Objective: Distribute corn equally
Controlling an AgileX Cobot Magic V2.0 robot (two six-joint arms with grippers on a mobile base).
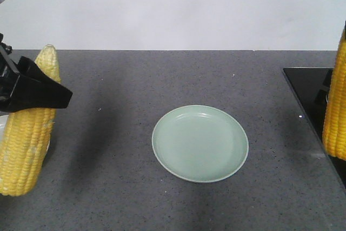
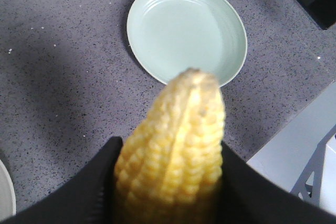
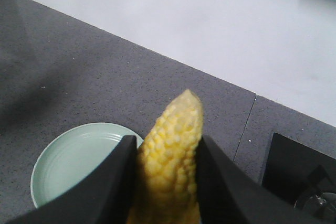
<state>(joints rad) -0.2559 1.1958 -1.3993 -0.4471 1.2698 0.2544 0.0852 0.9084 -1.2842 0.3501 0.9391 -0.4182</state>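
A pale green plate (image 1: 200,143) sits at the centre of the dark grey speckled countertop (image 1: 124,90), with nothing on it. At the 9 o'clock edge of the front view, the left gripper (image 1: 32,87) is clamped on a corn cob (image 1: 30,133); its black fingers (image 1: 46,93) cross the cob's upper part, and the cob stands nearly upright with its paler tip toward 12 o'clock, raised above the counter. In the left wrist view the same cob (image 2: 173,156) fills the 6 o'clock area between the two black fingers (image 2: 79,192), its tip aimed at the plate's (image 2: 186,30) near rim. A sliver of a white dish (image 2: 4,192) shows at the 8 o'clock corner of that view. At the 3 o'clock edge of the front view, a second corn cob (image 1: 336,106) hangs upright over a glossy black panel (image 1: 305,87) set into the counter. The right wrist view shows this cob (image 3: 170,177) gripped between the right gripper's (image 3: 168,182) black fingers (image 3: 113,182), with the plate (image 3: 68,161) at 8 o'clock below it and the black panel (image 3: 294,171) at 4 o'clock. A white wall (image 1: 173,9) closes the scene at 12 o'clock.
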